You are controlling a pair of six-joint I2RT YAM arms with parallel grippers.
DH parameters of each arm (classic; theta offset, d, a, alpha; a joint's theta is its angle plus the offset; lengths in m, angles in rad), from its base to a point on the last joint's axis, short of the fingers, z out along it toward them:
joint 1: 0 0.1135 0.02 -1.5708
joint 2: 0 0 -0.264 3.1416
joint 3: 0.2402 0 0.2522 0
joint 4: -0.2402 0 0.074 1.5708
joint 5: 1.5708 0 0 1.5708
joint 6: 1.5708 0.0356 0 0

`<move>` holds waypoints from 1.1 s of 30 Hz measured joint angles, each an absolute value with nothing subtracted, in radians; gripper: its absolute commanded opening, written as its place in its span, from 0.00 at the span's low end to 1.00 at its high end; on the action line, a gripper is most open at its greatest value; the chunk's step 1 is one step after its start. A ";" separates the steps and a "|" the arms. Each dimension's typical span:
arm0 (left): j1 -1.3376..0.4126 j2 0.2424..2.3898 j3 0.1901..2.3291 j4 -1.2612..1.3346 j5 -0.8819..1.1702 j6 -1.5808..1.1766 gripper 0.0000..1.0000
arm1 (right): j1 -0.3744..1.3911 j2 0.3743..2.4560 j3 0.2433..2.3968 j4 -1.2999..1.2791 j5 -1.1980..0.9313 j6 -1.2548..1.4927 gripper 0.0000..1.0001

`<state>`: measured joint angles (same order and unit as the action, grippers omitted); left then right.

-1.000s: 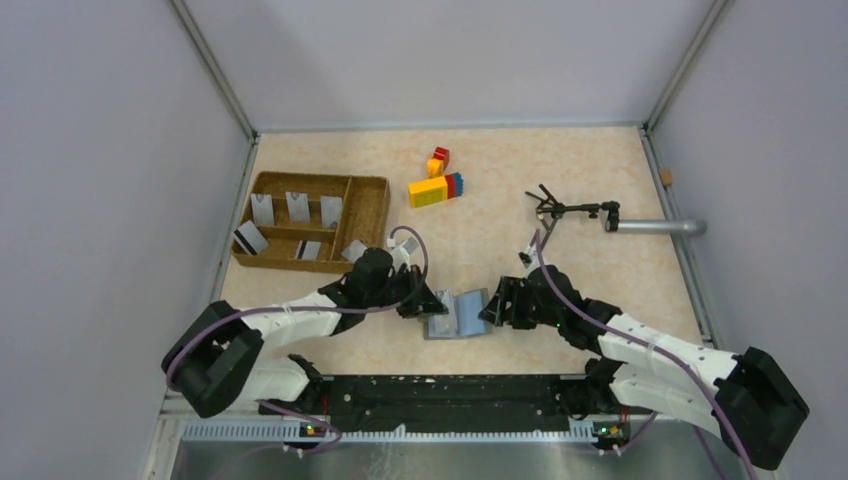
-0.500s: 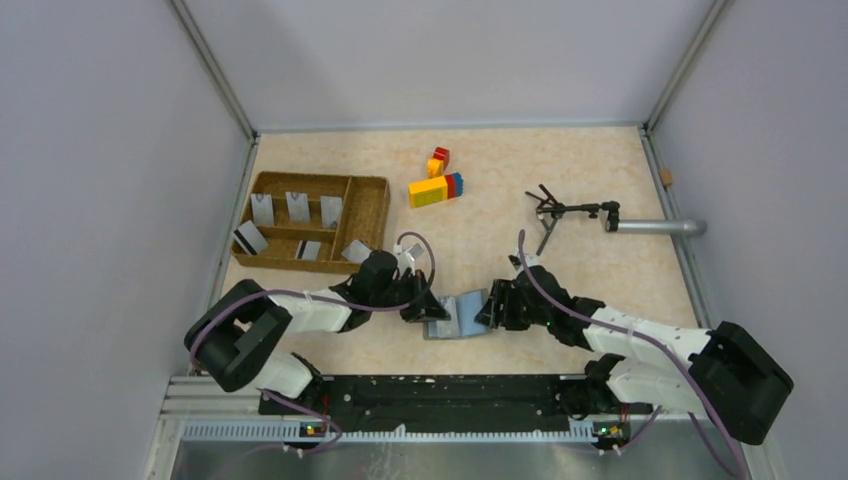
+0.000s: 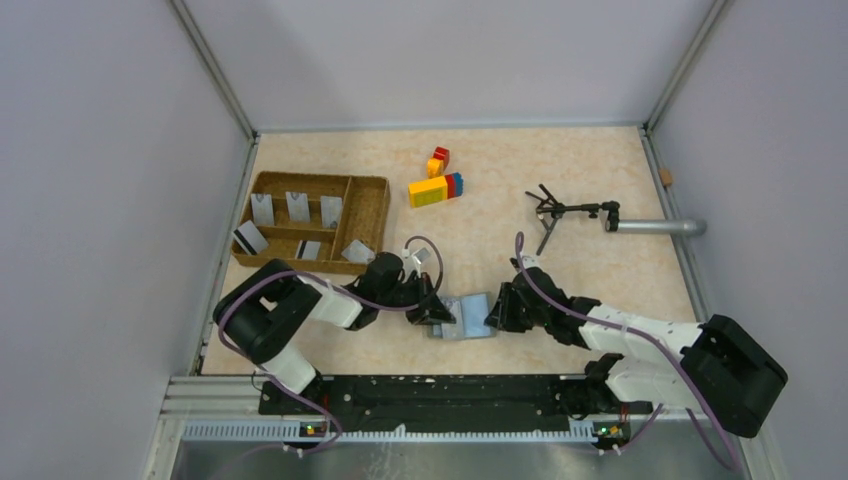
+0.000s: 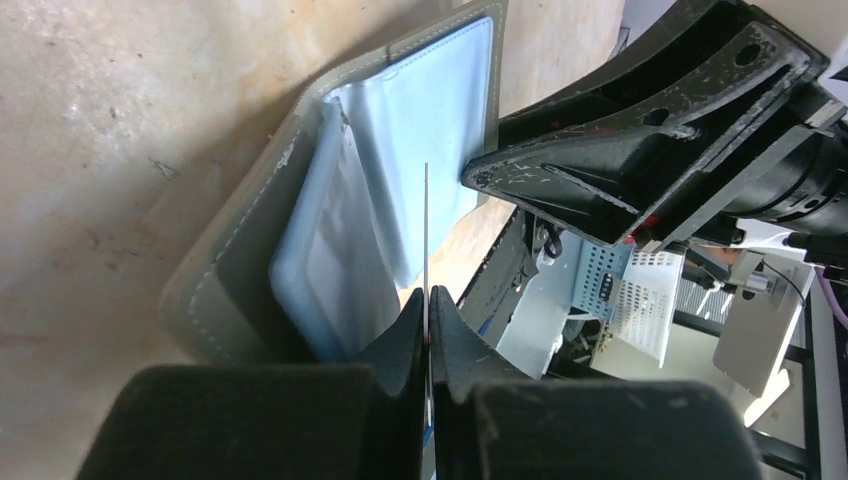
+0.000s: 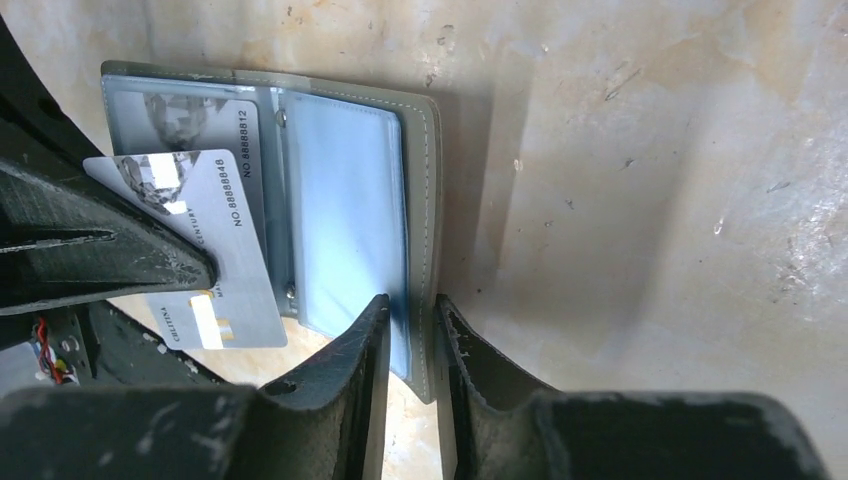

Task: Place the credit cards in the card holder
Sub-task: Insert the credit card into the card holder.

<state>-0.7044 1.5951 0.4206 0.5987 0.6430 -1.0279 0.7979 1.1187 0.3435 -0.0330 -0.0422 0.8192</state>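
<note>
Beige marbled table between plain grey walls

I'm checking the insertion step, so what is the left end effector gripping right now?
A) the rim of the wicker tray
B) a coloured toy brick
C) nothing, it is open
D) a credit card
D: the left end effector is pinched shut on a credit card, which it holds at the open card holder.

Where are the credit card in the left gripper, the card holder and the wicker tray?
held credit card (image 5: 225, 250), right wrist view, printed face.
card holder (image 5: 345, 200), right wrist view, blue inner panel.
wicker tray (image 3: 310, 175), top external view, far rim.
</note>
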 measured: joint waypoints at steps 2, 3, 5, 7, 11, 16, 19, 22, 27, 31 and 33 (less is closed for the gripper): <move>-0.704 1.629 0.421 0.634 0.656 -1.037 0.00 | 0.798 1.126 0.344 -0.034 -0.039 0.823 0.19; -0.704 1.642 0.421 0.643 0.660 -1.042 0.00 | 0.798 1.128 0.344 -0.034 -0.039 0.823 0.19; -0.704 1.665 0.421 0.662 0.666 -1.050 0.00 | 0.798 1.129 0.344 -0.035 -0.037 0.825 0.18; -0.704 1.686 0.421 0.681 0.669 -1.054 0.00 | 0.798 1.129 0.348 -0.041 -0.035 0.826 0.18; -0.697 1.715 0.421 0.701 0.681 -1.064 0.00 | 0.798 1.129 0.350 -0.046 -0.031 0.829 0.18; -0.670 1.737 0.421 0.723 0.709 -1.068 0.00 | 0.798 1.134 0.350 -0.046 -0.029 0.831 0.18; -0.656 1.751 0.427 0.731 0.730 -1.063 0.00 | 0.798 1.136 0.350 -0.046 -0.029 0.831 0.17; -0.653 1.771 0.443 0.733 0.755 -1.050 0.00 | 0.798 1.145 0.358 -0.049 -0.028 0.832 0.17; -0.649 1.786 0.456 0.733 0.789 -1.032 0.00 | 0.798 1.152 0.363 -0.049 -0.028 0.831 0.17; -0.644 1.795 0.456 0.735 0.808 -1.021 0.00 | 0.798 1.154 0.363 -0.048 -0.028 0.832 0.16; -0.641 1.805 0.457 0.739 0.817 -1.021 0.00 | 0.798 1.155 0.364 -0.048 -0.028 0.832 0.16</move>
